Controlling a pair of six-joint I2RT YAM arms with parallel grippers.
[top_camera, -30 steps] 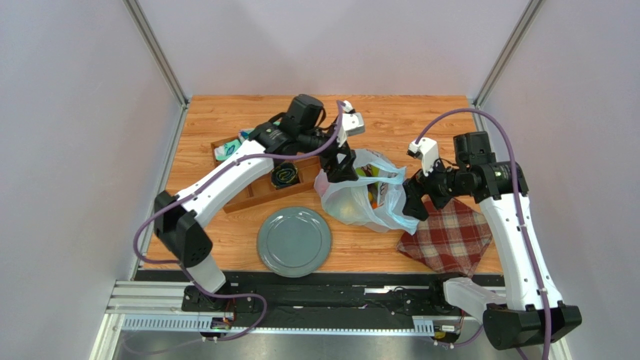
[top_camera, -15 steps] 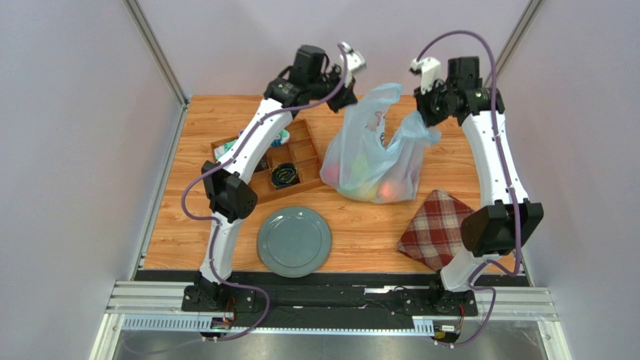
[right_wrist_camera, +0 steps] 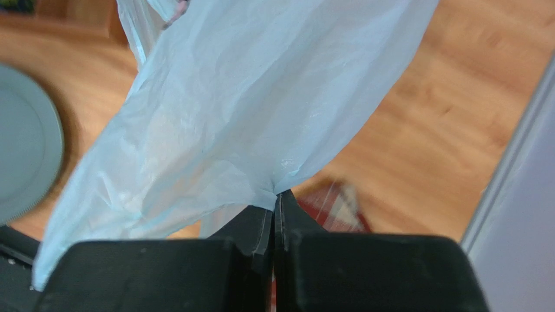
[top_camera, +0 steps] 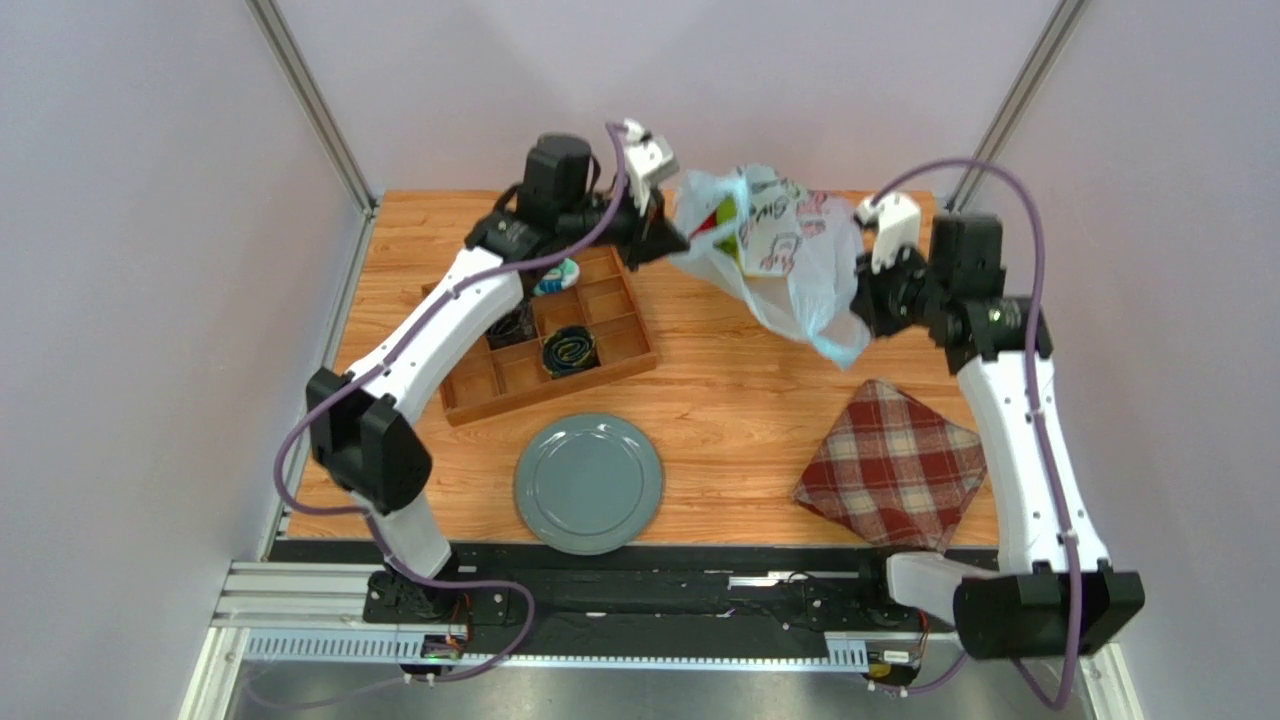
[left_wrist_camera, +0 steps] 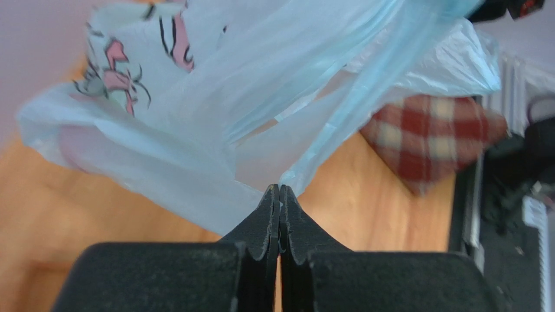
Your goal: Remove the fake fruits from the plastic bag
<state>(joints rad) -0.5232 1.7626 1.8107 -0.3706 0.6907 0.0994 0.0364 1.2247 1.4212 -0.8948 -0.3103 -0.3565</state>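
Observation:
The pale-blue plastic bag (top_camera: 781, 255) hangs in the air over the back of the table, stretched between both grippers. My left gripper (top_camera: 669, 233) is shut on its left edge. My right gripper (top_camera: 861, 308) is shut on its lower right corner. A patch of green and yellow fake fruit (top_camera: 732, 225) shows through the film near the left gripper; the rest of the fruits are hidden. In the left wrist view the closed jaws (left_wrist_camera: 279, 190) pinch the bag (left_wrist_camera: 260, 97). The right wrist view shows the same with my right gripper (right_wrist_camera: 274, 196) on the bag (right_wrist_camera: 247, 110).
A wooden compartment tray (top_camera: 601, 353) lies left of centre, with teal socks (top_camera: 564, 275) and a dark coiled item (top_camera: 570, 353) in it. The grey plate (top_camera: 588, 483) sits near the front. The red plaid cloth (top_camera: 893, 465) lies at the front right.
Both grippers shut on the bag in the air, then moved it back. The bag now hangs a little higher and farther back, slanting down from the left gripper to the right one.

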